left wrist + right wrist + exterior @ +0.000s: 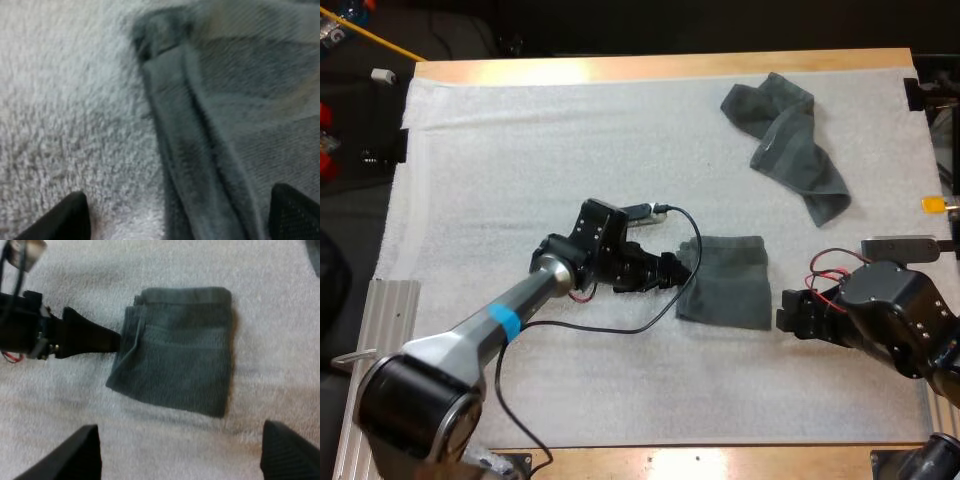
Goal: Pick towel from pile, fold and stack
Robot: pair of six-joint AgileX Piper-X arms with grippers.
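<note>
A folded dark grey-green towel [725,282] lies flat on the mat's near middle. My left gripper [682,270] is at its left edge. In the left wrist view this gripper [185,217] is open, with one finger over the mat and the other over the cloth, straddling the towel's folded edge [175,130]. My right gripper [788,318] rests just right of the towel. It is open [182,455] over bare mat, a little short of the folded towel [180,347]. The left gripper [95,335] touches that towel's left side. A crumpled towel [788,140] lies at the back right.
The white mat [520,160] covers most of the wooden table [650,68]. A black cable [620,325] from the left arm loops over the mat beside the folded towel. A metal rail [370,320] runs along the near left edge.
</note>
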